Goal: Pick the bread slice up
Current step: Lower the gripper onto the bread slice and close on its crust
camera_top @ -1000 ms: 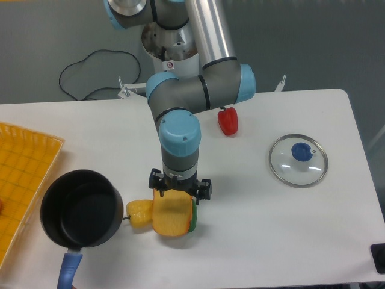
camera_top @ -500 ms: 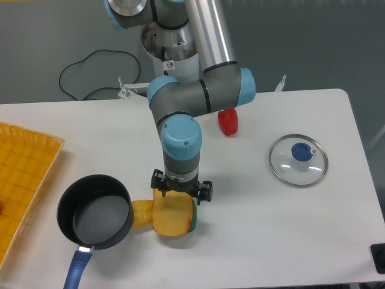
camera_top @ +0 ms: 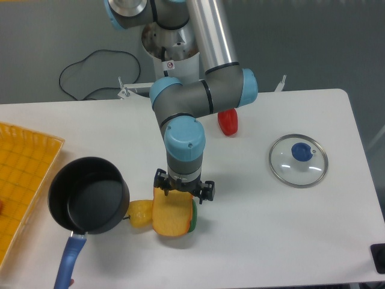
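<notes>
White table (camera_top: pixel 271 241) fills the view, a grey wall behind it. At front centre the gripper (camera_top: pixel 182 195) points straight down onto the top edge of the bread slice (camera_top: pixel 171 217); whether its fingers pinch the slice cannot be told. A yellow toy (camera_top: pixel 140 214) touches the slice's left side, green shows at its right. A black pot (camera_top: pixel 88 195) sits left, a glass lid (camera_top: pixel 298 160) right, a red pepper (camera_top: pixel 228 122) behind.

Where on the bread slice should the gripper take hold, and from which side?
Grip the bread slice across its thin crust edges near the far end, coming straight down from above. It lies flat, so only the edges offer opposed faces. The gripper is already over that end. Watch the yellow toy touching its left edge and the green piece at its right.
</notes>
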{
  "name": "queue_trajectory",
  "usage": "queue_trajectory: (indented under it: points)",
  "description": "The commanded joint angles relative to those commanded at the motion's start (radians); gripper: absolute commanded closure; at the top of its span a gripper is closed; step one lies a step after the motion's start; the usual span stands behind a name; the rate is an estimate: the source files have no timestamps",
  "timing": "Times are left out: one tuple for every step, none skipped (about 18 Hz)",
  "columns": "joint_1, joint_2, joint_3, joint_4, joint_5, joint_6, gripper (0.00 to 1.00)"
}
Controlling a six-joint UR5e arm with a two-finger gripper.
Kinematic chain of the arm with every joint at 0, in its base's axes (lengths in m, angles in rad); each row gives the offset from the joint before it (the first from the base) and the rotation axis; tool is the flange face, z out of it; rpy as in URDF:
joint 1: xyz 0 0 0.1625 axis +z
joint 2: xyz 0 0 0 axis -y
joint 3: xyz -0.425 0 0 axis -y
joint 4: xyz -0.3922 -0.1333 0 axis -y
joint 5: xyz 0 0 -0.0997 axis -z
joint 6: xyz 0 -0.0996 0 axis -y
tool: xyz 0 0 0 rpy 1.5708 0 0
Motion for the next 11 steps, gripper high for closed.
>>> queue_trajectory:
  points:
    - [0.000,0.000,0.000,0.000,-0.002,0.000,0.00]
    - [-0.002,-0.002,0.000,0.000,0.000,0.000,0.00]
    - [-0.002,-0.002,0.000,-0.002,0.000,0.000,0.00]
    - [-0.002,-0.002,0.000,-0.002,0.000,0.000,0.00]
    - [-0.002,-0.002,0.000,-0.002,0.000,0.002,0.00]
    - [-0.002,-0.003,0.000,-0.002,0.002,0.002,0.00]
    - [-0.002,-0.005,0.000,-0.002,0.006,0.002,0.01]
    - [-0.002,-0.006,0.000,-0.002,0.009,0.002,0.05]
    - [-0.002,-0.009,0.000,-0.002,0.011,0.002,0.09]
    - [-0.002,-0.011,0.000,-0.002,0.011,0.002,0.16]
    - [-0.003,-0.011,0.000,-0.002,0.011,0.002,0.19]
